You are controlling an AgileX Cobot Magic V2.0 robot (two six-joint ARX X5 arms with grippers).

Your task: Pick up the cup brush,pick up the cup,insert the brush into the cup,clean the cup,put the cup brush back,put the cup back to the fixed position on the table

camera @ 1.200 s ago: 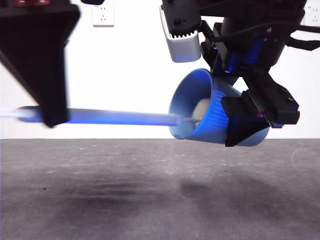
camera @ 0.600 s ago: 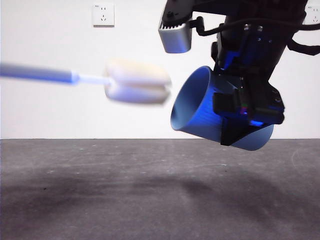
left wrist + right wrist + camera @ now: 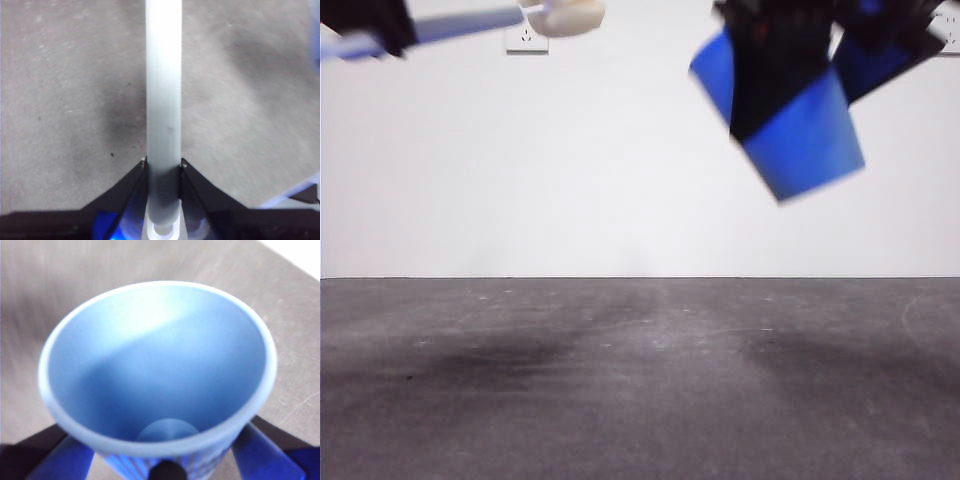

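Blue ribbed cup [image 3: 798,135] hangs high in the front view at about 1 o'clock, tilted, base pointing down toward 5 o'clock, well above the table [image 3: 640,380]. Right gripper [image 3: 790,60] holds it, jaws clamped on the cup's wall; motion blur softens the edges. Right wrist view looks straight into the cup [image 3: 157,370]: inside shows only blue wall and round base, with the jaws pressed on either side of it near the base.

Cup brush [image 3: 490,18] sits at 11 o'clock in the front view, nearly level, cream sponge head [image 3: 565,14] pointing toward the cup, well apart from it. Left gripper [image 3: 365,25] grips the handle end. Left wrist view: jaws closed tight on the pale round handle [image 3: 163,100], which runs away over the table [image 3: 60,90].
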